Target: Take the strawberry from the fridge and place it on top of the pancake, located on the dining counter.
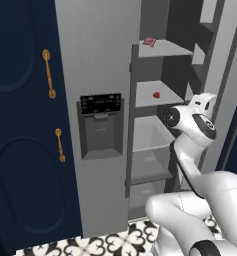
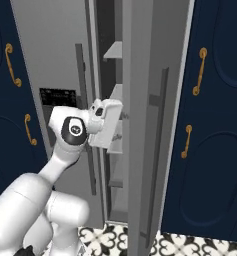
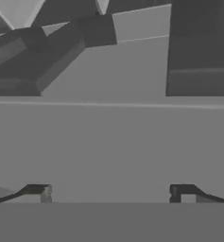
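Clearly the strawberry (image 1: 156, 94), tiny on the fridge (image 1: 97, 75) middle shelf's central part, looks light, soft and bruisable; a gentle pinch across its widest middle suits. The gripper (image 3: 111, 194) gapes wide, empty.

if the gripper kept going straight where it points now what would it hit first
Probably the bare grey inner side of the open fridge door: the open gripper faces it, nothing between its fingers. Depth is unclear. The strawberry isn't in that line.
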### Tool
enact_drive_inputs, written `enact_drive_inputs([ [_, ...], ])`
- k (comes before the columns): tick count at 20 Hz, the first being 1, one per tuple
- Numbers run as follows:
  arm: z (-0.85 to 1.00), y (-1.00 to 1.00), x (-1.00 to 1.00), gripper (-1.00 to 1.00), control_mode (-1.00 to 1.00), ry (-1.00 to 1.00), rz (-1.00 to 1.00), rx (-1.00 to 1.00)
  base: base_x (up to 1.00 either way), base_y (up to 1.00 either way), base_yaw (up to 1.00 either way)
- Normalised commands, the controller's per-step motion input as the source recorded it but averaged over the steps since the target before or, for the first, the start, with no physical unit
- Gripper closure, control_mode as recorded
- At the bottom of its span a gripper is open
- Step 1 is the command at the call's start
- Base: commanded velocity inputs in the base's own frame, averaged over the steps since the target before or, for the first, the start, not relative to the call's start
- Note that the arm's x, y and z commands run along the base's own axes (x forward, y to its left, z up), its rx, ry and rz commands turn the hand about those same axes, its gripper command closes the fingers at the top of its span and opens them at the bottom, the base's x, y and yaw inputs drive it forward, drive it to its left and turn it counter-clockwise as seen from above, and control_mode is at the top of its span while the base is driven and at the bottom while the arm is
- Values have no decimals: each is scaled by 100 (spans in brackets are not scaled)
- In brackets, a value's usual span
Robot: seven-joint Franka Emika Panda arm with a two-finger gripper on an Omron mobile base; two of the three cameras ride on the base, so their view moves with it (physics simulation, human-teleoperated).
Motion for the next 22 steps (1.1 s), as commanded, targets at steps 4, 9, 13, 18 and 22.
enact_drive_inputs([
  [4, 0, -55, 14, -100, -100, 2, 2, 0, 0, 0, 0],
  [9, 0, -81, -1, -100, -100, 1, 0, 0, 0, 0, 0],
  [13, 0, -99, 0, -100, -100, 5, 0, 5, 0, 0, 0],
  [18, 1, -97, 1, -100, -100, 4, 0, 11, 0, 0, 0],
  [22, 31, -36, -6, -100, -100, 2, 0, 15, 0, 0, 0],
])
